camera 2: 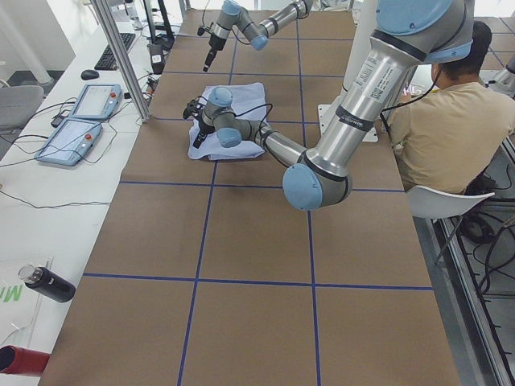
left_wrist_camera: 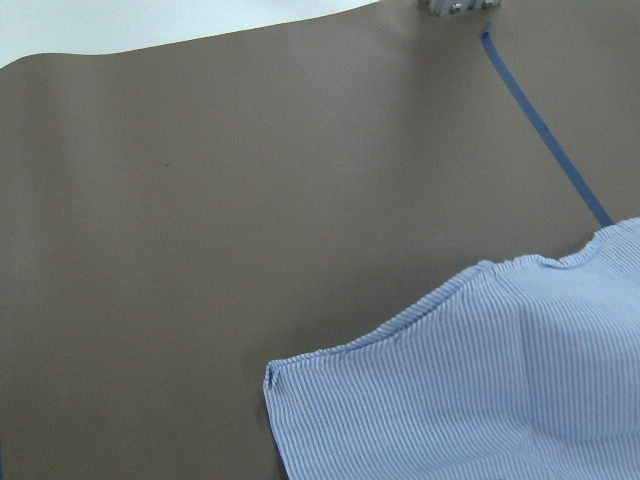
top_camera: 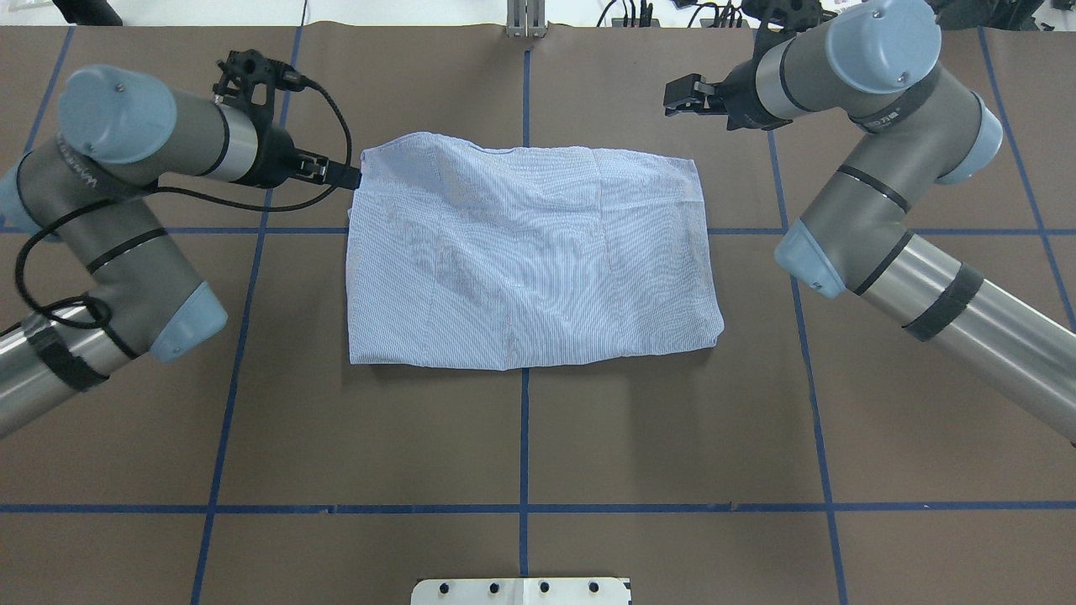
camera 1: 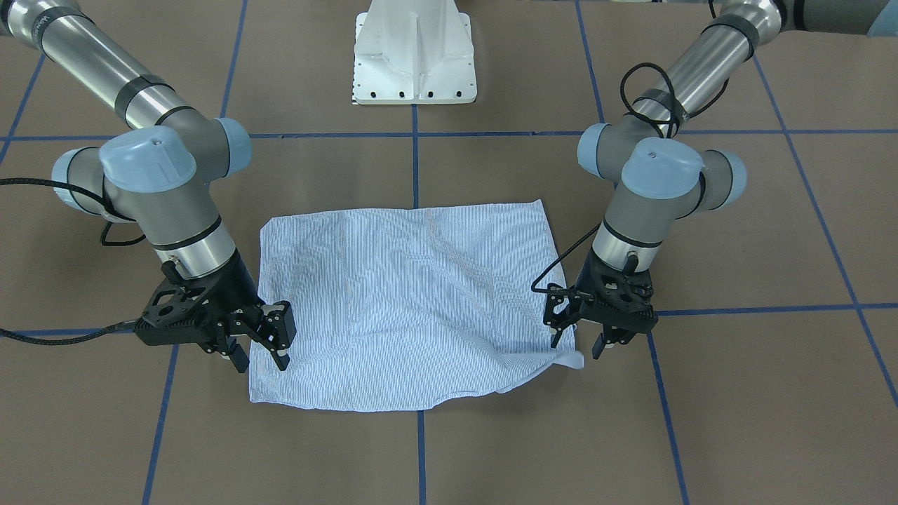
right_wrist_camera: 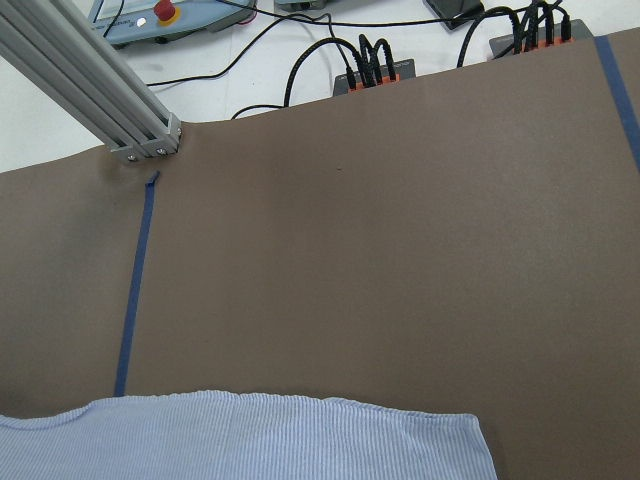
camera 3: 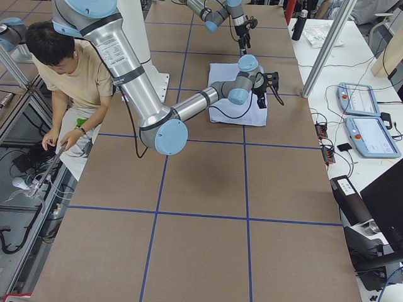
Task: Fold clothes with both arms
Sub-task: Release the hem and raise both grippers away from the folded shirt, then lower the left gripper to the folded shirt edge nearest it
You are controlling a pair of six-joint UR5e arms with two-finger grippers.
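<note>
The light blue-and-white striped shirt [camera 1: 407, 301] lies folded into a flat rectangle on the brown table, also in the overhead view [top_camera: 530, 260]. My left gripper [camera 1: 578, 344] is open, at the shirt's far left corner as the robot faces, where a small corner flap sticks out. In the overhead view it [top_camera: 340, 175] touches the cloth's edge. My right gripper [camera 1: 259, 358] is open and empty, above the shirt's far right corner, and also shows from overhead [top_camera: 685, 94]. Both wrist views show only cloth edges [left_wrist_camera: 500, 390] [right_wrist_camera: 250, 440], no fingers.
The white pedestal base [camera 1: 414, 56] stands at the robot's side of the table. A seated operator [camera 2: 438, 121] is next to it. Teach pendants [camera 3: 365, 119] and an aluminium post [right_wrist_camera: 90, 80] lie beyond the table's far edge. Blue tape lines cross the brown table [top_camera: 521, 437].
</note>
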